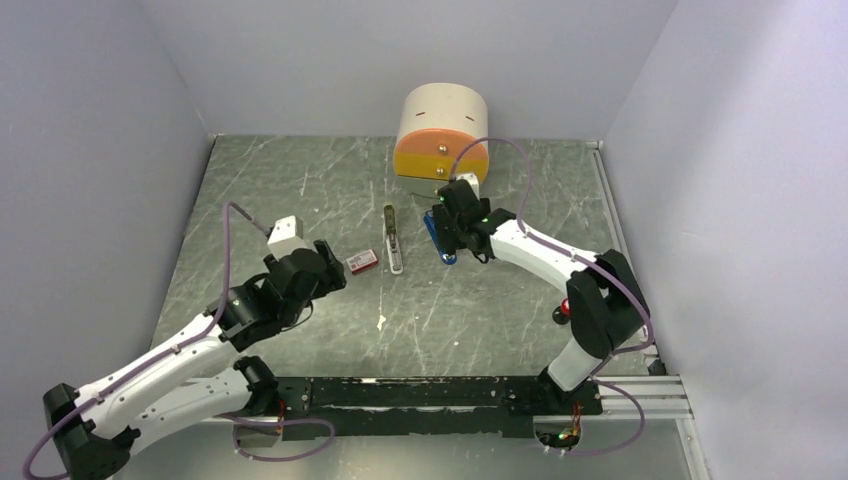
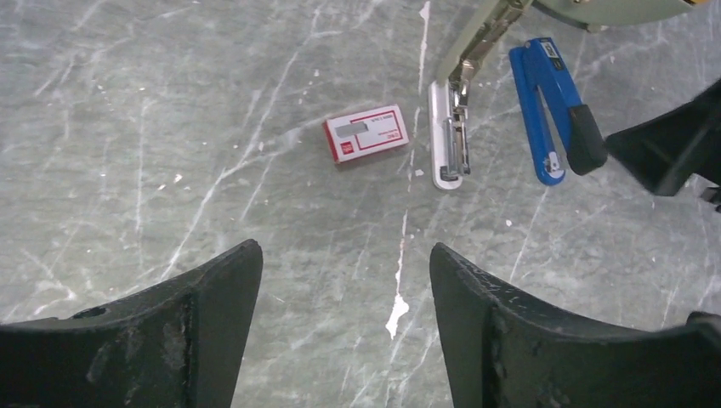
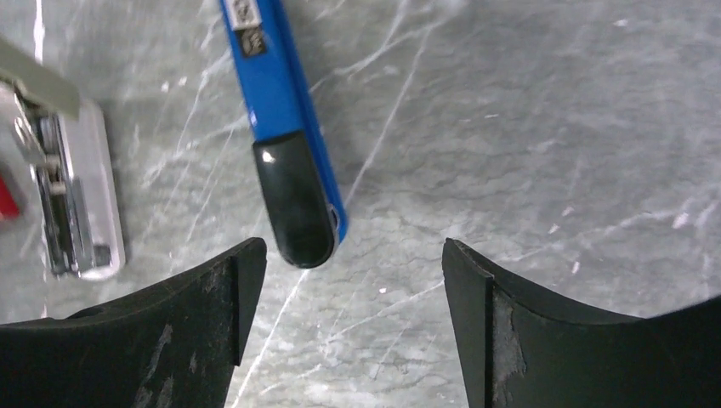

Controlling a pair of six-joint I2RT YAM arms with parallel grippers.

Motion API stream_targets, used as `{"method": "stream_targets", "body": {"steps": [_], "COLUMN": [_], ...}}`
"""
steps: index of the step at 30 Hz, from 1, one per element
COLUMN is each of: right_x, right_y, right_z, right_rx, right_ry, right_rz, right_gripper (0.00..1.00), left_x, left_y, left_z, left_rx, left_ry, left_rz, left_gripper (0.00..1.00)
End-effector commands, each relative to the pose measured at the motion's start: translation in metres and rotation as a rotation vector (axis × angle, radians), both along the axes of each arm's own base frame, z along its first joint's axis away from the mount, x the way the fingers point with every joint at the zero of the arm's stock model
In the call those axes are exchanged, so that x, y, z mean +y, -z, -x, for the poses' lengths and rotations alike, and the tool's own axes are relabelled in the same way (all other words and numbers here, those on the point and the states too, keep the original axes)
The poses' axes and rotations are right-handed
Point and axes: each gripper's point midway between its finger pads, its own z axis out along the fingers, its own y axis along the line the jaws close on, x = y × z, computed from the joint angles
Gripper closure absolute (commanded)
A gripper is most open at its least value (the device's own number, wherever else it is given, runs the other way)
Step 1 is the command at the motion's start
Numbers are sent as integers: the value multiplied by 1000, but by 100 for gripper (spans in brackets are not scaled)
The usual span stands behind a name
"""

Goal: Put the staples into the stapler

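Ahead of my left hand (image 2: 344, 251), well apart from it: staple box (image 2: 366, 133), flat on the table (image 2: 127, 127). Just right of the box: stapler (image 2: 448, 140), hinged open, lying lengthwise away from me. Right of that, near it: a blue stapler with a black end. The blue stapler's black end lies just ahead of my right hand (image 3: 353, 246), toward its left finger, with the open stapler off to its left.

Both arms are built alike on my feed: the left arm (image 1: 165, 358) and right arm (image 1: 535, 248) have smooth white shells on the long sections and chunky black joints between them. A thin purple cable (image 1: 228, 255) loops loosely along each one. Up close, the fingers (image 2: 204, 331) are curved matte black, pretty scuffed, with pale scratches along the edges.
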Motion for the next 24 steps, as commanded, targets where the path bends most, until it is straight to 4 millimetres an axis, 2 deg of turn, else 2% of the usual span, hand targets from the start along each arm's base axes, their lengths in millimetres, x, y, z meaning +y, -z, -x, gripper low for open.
{"method": "stream_targets", "body": {"steps": [1,6,13,16,17,18,21,24], "right_x": [27,32,34,32,31,31,26,24], "right_y": [13,28,44,45,44,42,36,32], "right_z": [2,-6,-11,-10,-9,-7,2,19], "right_rx": [35,50,85,95,94,97,109,133], "right_ry": [-197,-217,-218,-203,-190,-178,-148,-120], "right_rz": [-25,-11,17,16,11,4,-12,-58], "right_gripper": [20,25,44,61,72,77,80,80], "left_x": [-22,-33,-44,-49,-51,-54,-66,-79], "left_y": [-5,-3,-4,-3,-2,-1,0,0], "left_z": [-6,-6,-5,-5,-5,-4,-1,4], "left_rx": [-18,-7,-17,-18,-20,-24,-48,-71], "left_ry": [77,116,168,195,208,222,299,380], "left_rz": [38,50,85,89,90,96,128,170], "left_gripper": [21,14,14,18,19,19,18,16]}}
